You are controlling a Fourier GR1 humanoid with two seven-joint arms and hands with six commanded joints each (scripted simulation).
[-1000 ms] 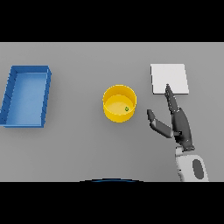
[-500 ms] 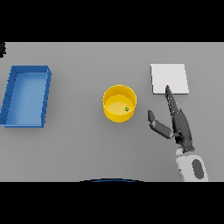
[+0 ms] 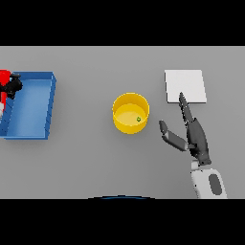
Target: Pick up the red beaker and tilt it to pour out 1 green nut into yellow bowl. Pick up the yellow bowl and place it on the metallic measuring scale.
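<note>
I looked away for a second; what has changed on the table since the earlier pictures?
The left robot hand has come into view at the far left edge, over the blue tray, holding the red beaker. The yellow bowl with its green nut, the scale and the open right robot hand stayed put.

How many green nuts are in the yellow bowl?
1. One green nut lies on the bottom of the yellow bowl, toward its right side. No others show on the table, though the red beaker at the left edge could hide some.
</note>
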